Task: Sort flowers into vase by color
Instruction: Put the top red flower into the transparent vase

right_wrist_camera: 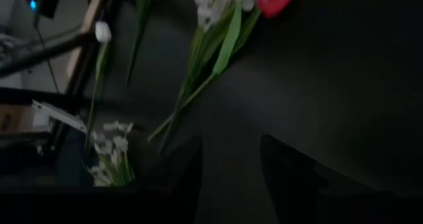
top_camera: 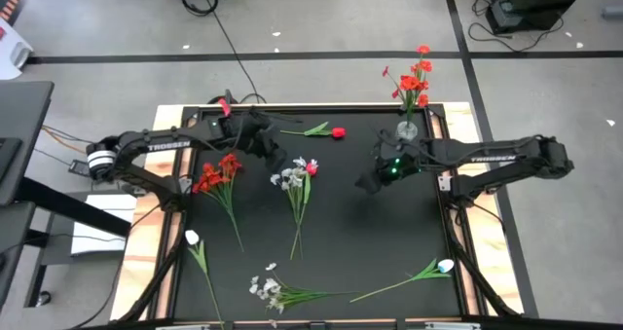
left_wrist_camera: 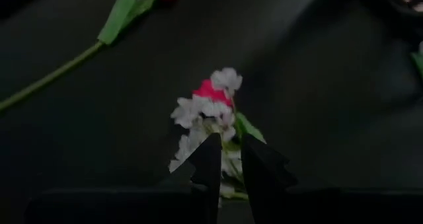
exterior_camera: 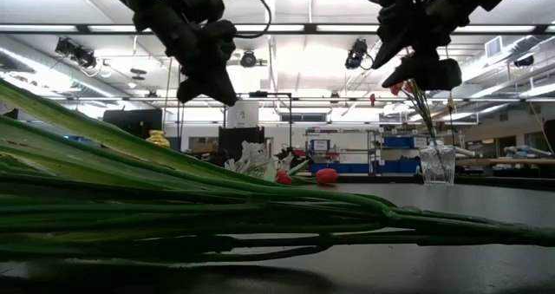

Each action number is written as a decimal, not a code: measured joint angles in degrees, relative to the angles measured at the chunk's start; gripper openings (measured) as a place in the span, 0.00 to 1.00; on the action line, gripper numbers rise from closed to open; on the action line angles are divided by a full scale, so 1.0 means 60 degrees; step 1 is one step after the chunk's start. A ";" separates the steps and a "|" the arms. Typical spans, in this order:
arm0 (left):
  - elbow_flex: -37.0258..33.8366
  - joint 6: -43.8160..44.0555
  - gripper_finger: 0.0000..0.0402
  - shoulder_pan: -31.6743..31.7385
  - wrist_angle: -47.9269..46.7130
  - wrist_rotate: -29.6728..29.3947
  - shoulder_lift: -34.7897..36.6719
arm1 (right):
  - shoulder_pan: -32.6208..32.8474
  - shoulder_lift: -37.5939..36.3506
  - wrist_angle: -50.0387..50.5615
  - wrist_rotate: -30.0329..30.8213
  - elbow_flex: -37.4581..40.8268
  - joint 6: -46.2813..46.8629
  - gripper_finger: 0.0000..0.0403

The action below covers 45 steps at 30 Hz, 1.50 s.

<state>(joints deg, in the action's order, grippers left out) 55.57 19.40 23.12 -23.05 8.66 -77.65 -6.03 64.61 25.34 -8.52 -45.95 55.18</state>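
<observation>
A glass vase [top_camera: 407, 130] [exterior_camera: 438, 164] stands at the table's far right edge, with red flowers [top_camera: 416, 77] upright in it. Loose stems lie flat on the black table: a red bunch [top_camera: 219, 174], a white bunch with a pink bud [top_camera: 297, 179] [left_wrist_camera: 211, 108], a red tulip [top_camera: 336, 132], two white tulips [top_camera: 193, 238] [top_camera: 444, 266] and a white sprig [top_camera: 268, 289]. My left gripper [top_camera: 277, 158] [left_wrist_camera: 230, 151] hovers above the white bunch, fingers a narrow gap apart, holding nothing. My right gripper [top_camera: 368, 182] [right_wrist_camera: 231, 158] hangs open over bare table near the vase.
The table [top_camera: 370, 242] has a pale wooden rim. In the low view the white sprig's stems [exterior_camera: 260, 216] fill the foreground at the near edge. Bare black surface lies between the white bunch and the right gripper. Cables run over the floor beyond the far edge.
</observation>
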 joint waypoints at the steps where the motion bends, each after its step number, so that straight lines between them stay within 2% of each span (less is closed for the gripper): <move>1: 0.0185 -0.0143 0.16 0.0080 -0.0022 0.0001 -0.0161 | 0.0098 0.0054 0.0014 -0.0002 0.0000 0.0070 0.40; 6: 0.1833 -0.1098 0.17 0.0449 -0.1022 -0.0245 -0.1371 | 0.0408 0.0146 0.0097 -0.0068 0.0000 0.0053 0.40; 10: 0.3229 -0.2102 0.26 0.0686 -0.2112 -0.1020 -0.2551 | 0.0537 0.0112 0.0284 -0.0101 0.0000 -0.0160 0.40; 16: 0.4518 -0.4114 0.38 0.0906 -0.2676 -0.1068 -0.3942 | 0.0837 0.0162 0.0293 -0.0097 0.0004 -0.0745 0.40; 24: 0.6125 -0.6733 0.36 0.1383 -0.4397 -0.1019 -0.5814 | 0.1000 0.0169 0.0358 0.0080 0.0011 -0.0860 0.40; 26: 0.6462 -0.7213 0.34 0.1473 -0.4689 -0.1007 -0.6222 | 0.1000 0.0169 0.0368 0.0369 0.0011 -0.0482 0.40; 37: 0.6798 -0.9473 0.32 0.1992 -0.4765 -0.1436 -0.7375 | 0.1179 0.0169 0.0355 0.1220 0.0011 0.0908 0.40; 45: 0.6794 -0.9997 0.32 0.2389 -0.4716 -0.1461 -0.7855 | 0.1488 0.0169 0.0282 0.1947 0.0011 0.1550 0.40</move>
<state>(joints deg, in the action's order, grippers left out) 96.33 -40.58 37.45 -51.34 -0.10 -124.78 2.90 65.63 27.03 3.16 -45.89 64.47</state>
